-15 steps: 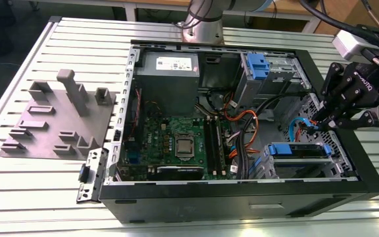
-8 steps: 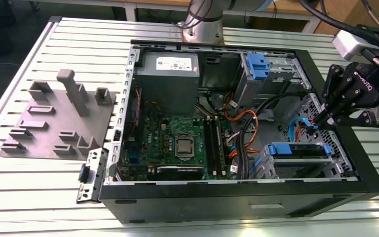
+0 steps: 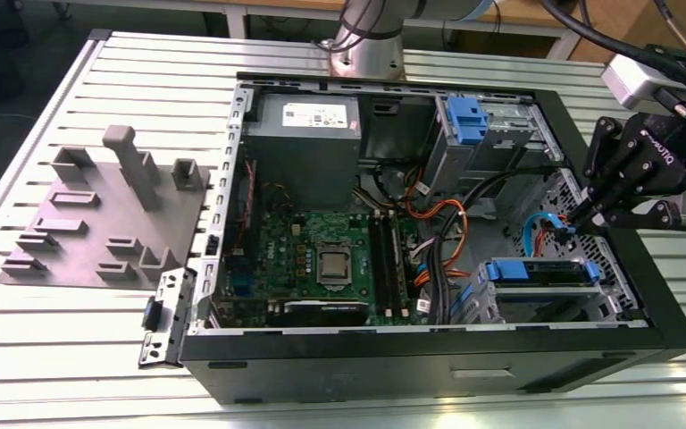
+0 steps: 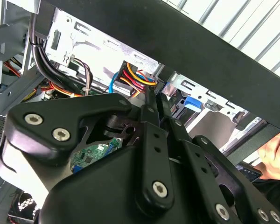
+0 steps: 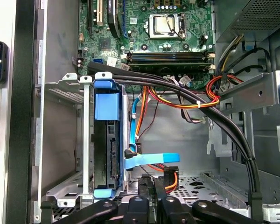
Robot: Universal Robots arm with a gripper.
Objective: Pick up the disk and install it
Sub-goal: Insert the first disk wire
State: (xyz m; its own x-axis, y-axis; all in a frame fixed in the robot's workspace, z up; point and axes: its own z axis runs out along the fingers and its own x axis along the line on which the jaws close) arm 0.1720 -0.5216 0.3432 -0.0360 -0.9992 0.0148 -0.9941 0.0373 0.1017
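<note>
**First wrist view: disk seated in its cage**

First wrist view shows the disk (image 5: 107, 144) standing on edge in the drive cage (image 5: 65, 140), blue rails at both ends, apparently already slotted in. It looks rigid, dense and shock-sensitive; I judge the rails the safest hold. The gripper (image 5: 156, 196) sits just beside it, fingers (image 5: 147, 186) nearly closed, near the blue ribbon cable (image 5: 151, 160).
</note>
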